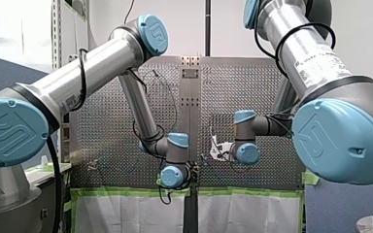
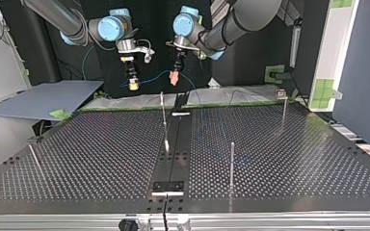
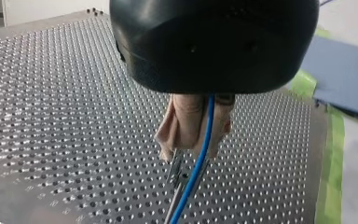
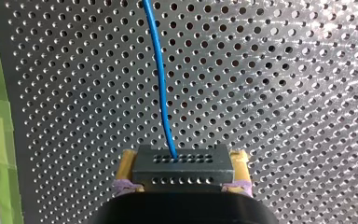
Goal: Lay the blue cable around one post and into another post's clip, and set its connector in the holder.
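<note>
My left claw [image 3: 193, 147] is clenched on the blue cable [image 3: 189, 184], which runs down between its beige pads [image 3: 182, 123] and out past the fingertips towards the perforated surface [image 3: 51, 116]. In the left wrist view a thin post [image 3: 176, 170] rises just under those fingertips, close beside the cable; whether the two touch I cannot tell. My right claw [image 4: 182, 161] is grasping the connector [image 4: 182, 169], a dark grey block with rows of small holes, pinched from both sides by yellow pads [image 4: 127, 163]. The cable leaves the block's upper face and runs straight ahead of the claw, above the surface. In the top view both claws hang side by side over the far edge of the surface, well above it, my right claw at the view's left and my left claw just to its right. The cable sags in a short blue arc between them. Nearer in that view, three more posts stand apart from the claws: one [image 2: 231, 163] at the far left, one in the right half, and one [image 2: 283, 108] farther right with a small block on top. The cable is laid around none of them.
</note>
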